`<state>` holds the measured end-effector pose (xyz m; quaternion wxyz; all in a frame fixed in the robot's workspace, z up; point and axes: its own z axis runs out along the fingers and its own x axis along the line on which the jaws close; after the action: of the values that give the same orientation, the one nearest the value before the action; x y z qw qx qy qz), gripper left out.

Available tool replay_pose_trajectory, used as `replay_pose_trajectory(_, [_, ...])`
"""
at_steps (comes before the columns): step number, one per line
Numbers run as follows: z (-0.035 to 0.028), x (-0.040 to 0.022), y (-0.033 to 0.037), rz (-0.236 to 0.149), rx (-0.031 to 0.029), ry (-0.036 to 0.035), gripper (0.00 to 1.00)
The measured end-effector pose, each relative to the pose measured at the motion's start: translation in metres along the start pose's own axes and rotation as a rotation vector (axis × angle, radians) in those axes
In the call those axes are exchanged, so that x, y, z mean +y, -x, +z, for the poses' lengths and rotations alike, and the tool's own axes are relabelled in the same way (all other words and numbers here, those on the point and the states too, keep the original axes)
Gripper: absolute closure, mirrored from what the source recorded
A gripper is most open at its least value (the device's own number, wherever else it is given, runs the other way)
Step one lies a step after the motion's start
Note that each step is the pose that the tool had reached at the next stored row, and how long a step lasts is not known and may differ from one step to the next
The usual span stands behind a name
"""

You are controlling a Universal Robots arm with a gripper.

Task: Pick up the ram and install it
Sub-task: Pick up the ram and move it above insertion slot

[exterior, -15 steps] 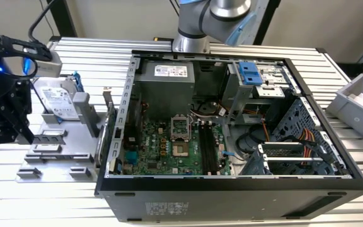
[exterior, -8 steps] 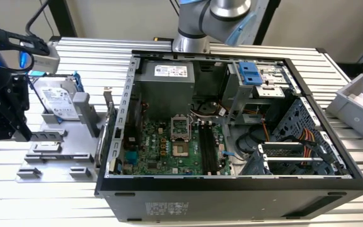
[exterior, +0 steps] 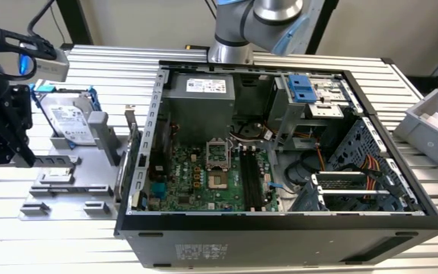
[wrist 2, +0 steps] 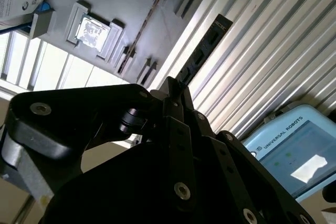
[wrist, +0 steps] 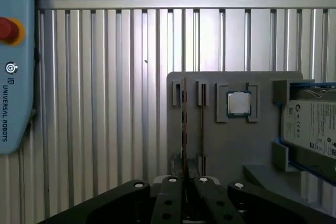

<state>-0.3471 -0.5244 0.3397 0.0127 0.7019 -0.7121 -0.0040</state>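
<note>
Ram, dark stick jutting from the gripper, clenched on its end, near grey tray

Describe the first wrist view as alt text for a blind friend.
A black pincer grips a thin ram edge-on over a grey holder on a ribbed metal table. The holder carries another thin board, a square chip and a hard drive.
</note>
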Motion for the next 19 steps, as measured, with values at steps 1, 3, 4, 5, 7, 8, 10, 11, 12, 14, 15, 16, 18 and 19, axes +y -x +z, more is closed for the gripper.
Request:
replay_pose_trajectory(1, [-0.0008, 0.0000, 0.0000, 0.000, 0.0000, 0.0000, 1.00])
replay_pose_trajectory(3, [-0.0024, 0.0001, 0.0000, 0.000, 0.0000, -0.0001, 1.00])
replay_pose_trajectory(4, [-0.0031, 0.0001, -0.0001, 0.000, -0.0001, -0.0001, 1.00])
replay_pose_trajectory(5, [-0.0039, 0.0001, -0.0001, 0.000, 0.0000, -0.0001, 1.00])
replay_pose_trajectory(7, [-0.0055, 0.0001, -0.0001, 0.000, 0.0000, 0.0000, 1.00])
replay_pose_trajectory(8, [-0.0063, 0.0002, -0.0001, 0.000, 0.0000, 0.0000, 1.00])
replay_pose_trajectory(10, [-0.0083, 0.0002, -0.0001, 0.000, 0.0000, 0.0000, 1.00])
replay_pose_trajectory(11, [-0.0093, 0.0002, -0.0001, 0.000, 0.0000, -0.0001, 1.00])
replay_pose_trajectory(12, [-0.0104, 0.0003, -0.0001, 0.000, 0.0000, -0.0001, 1.00])
replay_pose_trajectory(14, [-0.0124, 0.0003, -0.0002, 0.000, 0.0000, -0.0001, 1.00])
replay_pose_trajectory(15, [-0.0135, 0.0003, -0.0002, 0.000, 0.0000, 0.0000, 1.00])
replay_pose_trajectory(16, [-0.0145, 0.0003, -0.0002, 0.000, 0.0000, -0.0001, 1.00])
replay_pose_trajectory(18, [-0.0167, 0.0004, -0.0002, 0.000, 0.0000, -0.0001, 1.00])
replay_pose_trajectory(19, [-0.0177, 0.0004, -0.0002, 0.000, 0.0000, -0.0001, 1.00])
